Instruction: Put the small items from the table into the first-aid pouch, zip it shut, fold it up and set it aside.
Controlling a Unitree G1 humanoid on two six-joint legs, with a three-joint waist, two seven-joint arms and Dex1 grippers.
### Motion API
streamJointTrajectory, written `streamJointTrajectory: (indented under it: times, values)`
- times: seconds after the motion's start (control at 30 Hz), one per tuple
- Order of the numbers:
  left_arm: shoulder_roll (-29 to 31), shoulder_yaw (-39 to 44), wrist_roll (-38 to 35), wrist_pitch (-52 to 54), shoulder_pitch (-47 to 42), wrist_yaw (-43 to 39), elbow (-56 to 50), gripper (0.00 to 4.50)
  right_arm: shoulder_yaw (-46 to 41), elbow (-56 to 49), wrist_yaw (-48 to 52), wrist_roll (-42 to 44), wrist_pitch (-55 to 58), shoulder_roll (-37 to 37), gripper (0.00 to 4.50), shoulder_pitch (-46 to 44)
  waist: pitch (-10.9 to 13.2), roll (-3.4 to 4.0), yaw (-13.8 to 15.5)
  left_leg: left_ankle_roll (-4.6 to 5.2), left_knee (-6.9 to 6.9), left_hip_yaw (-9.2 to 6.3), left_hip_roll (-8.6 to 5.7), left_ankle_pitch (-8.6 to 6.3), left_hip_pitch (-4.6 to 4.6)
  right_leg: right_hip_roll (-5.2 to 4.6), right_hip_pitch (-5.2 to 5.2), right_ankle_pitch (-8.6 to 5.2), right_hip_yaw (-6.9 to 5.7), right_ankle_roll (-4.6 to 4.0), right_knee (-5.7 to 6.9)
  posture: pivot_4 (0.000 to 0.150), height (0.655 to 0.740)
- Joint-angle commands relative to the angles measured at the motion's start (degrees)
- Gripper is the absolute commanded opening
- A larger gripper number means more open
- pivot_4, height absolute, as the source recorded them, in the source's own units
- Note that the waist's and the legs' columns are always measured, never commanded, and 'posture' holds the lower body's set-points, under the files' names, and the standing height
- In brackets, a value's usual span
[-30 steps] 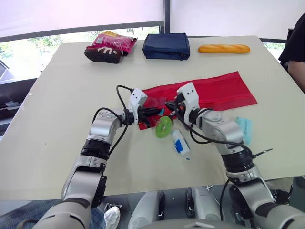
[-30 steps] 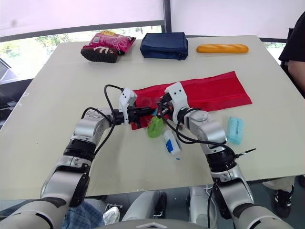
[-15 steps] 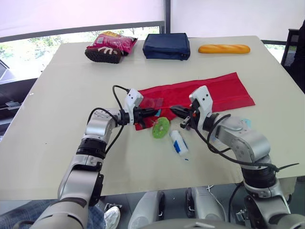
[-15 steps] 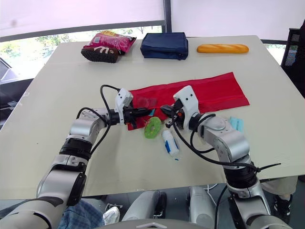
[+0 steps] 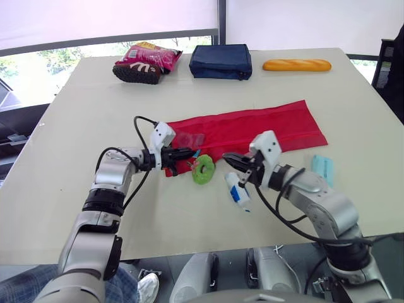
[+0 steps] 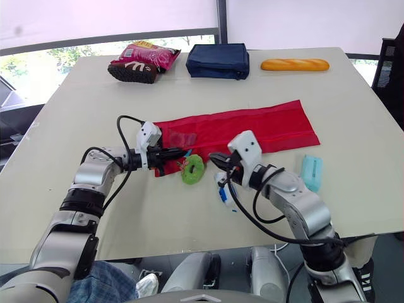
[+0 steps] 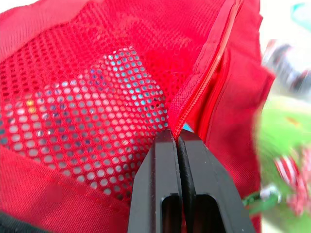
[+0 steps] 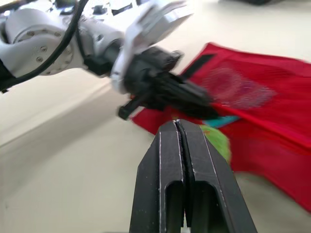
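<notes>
The long red first-aid pouch (image 5: pixel 252 126) lies flat across the middle of the table. My left gripper (image 5: pixel 184 154) is shut on its zipper edge (image 7: pixel 194 97), beside the mesh pocket (image 7: pixel 97 116). A green ring-shaped item (image 5: pixel 203 169) lies against the pouch's open end, next to the left fingertips. My right gripper (image 5: pixel 230 159) hovers just right of the ring, shut and empty, and its fingers (image 8: pixel 165 160) are pressed together. A white-and-blue tube (image 5: pixel 237 189) lies under the right gripper. A light blue packet (image 5: pixel 323 167) lies further right.
Along the far edge sit a pink snack bag (image 5: pixel 146 60), a navy pouch (image 5: pixel 219 61) and a bread loaf (image 5: pixel 297 64). A dark object (image 5: pixel 392 69) stands past the table's right edge. Bare tabletop stretches on the left and in front.
My left gripper has pulled the pouch's end to the left, and the whole pouch slid with it. The right gripper backed away from the pouch opening toward the near edge.
</notes>
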Motion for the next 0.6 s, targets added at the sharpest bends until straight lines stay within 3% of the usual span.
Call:
streamJointTrajectory:
  times: [0.03,0.13,0.17,0.23,0.33,0.37,0.43,0.5,0.53,0.6]
  values:
    - [4.5,0.4,1.3,-2.9,3.8,-2.8,-1.6,0.00,-5.9,-6.9,3.5,2.4,-8.3,-2.9,0.02,7.8,0.0,-0.01,-0.1,0.01,-0.03,0.00,0.01,-0.01,0.00,0.00,0.00,0.00,0.01,0.00,-0.02,0.150,0.7395]
    - [6.7,1.3,0.3,-3.3,5.2,-4.6,-2.0,0.00,-10.3,-8.9,6.8,2.3,-13.3,-7.9,0.02,15.8,0.0,-0.03,-0.1,0.02,-0.04,0.06,0.01,-0.02,0.02,0.00,0.01,-0.01,0.05,0.01,-0.05,0.150,0.7395]
    - [7.3,1.7,0.0,-3.4,5.6,-5.1,-2.1,0.00,-12.1,-9.5,7.9,2.8,-14.6,-9.3,0.26,18.0,0.0,-0.03,0.0,0.02,-0.04,0.07,0.03,-0.02,0.04,0.01,0.01,-0.01,0.05,0.01,-0.05,0.150,0.7395]
    - [8.3,2.3,-0.6,-3.4,6.0,-5.9,-2.0,0.00,-16.1,-10.7,8.4,5.1,-15.5,-10.6,0.81,21.4,0.0,-0.03,0.0,0.02,-0.04,0.10,0.08,-0.01,0.05,0.02,0.02,-0.01,0.04,0.02,-0.03,0.150,0.7395]
    - [10.0,3.1,-0.4,-5.3,6.2,-7.1,-0.5,0.00,-22.2,-12.6,9.7,9.5,-16.1,-12.2,2.19,25.9,0.0,-0.03,0.1,0.02,-0.03,0.14,0.20,-0.02,0.07,0.06,0.04,-0.01,0.03,0.02,-0.04,0.150,0.7395]
    - [10.5,3.5,-0.2,-6.2,6.1,-7.2,0.3,0.61,-24.5,-13.1,10.2,11.1,-16.3,-12.7,2.63,27.5,0.0,-0.04,0.1,0.03,-0.03,0.14,0.22,-0.02,0.07,0.07,0.04,-0.01,0.02,0.02,-0.04,0.150,0.7395]
    - [11.2,3.9,0.3,-8.0,5.5,-7.5,2.1,1.27,-27.7,-13.9,10.8,12.7,-16.8,-13.9,3.51,29.9,0.0,-0.04,0.5,0.03,-0.03,0.15,0.23,-0.02,0.07,0.08,0.04,-0.01,0.02,0.02,-0.05,0.150,0.7395]
    - [12.0,4.2,0.4,-9.6,4.6,-8.4,4.0,2.46,-30.3,-14.4,11.9,14.4,-17.3,-15.0,4.50,32.2,0.0,-0.04,0.9,0.04,0.00,0.16,0.24,-0.03,0.09,0.08,0.08,-0.01,0.02,0.03,-0.06,0.150,0.7395]
    - [12.4,4.4,0.4,-10.3,4.0,-8.7,5.2,2.70,-31.8,-14.6,12.2,15.1,-17.6,-15.4,4.50,33.3,0.0,-0.04,1.2,0.05,0.00,0.16,0.24,-0.03,0.09,0.07,0.09,-0.01,0.01,0.03,-0.06,0.150,0.7395]
    - [13.6,4.3,1.0,-11.8,3.0,-9.4,7.3,3.63,-34.2,-15.0,13.1,16.5,-17.9,-16.4,4.50,35.5,0.0,-0.09,1.6,0.10,0.02,0.15,0.25,-0.06,0.08,0.06,0.11,-0.01,-0.03,0.03,-0.06,0.150,0.7395]
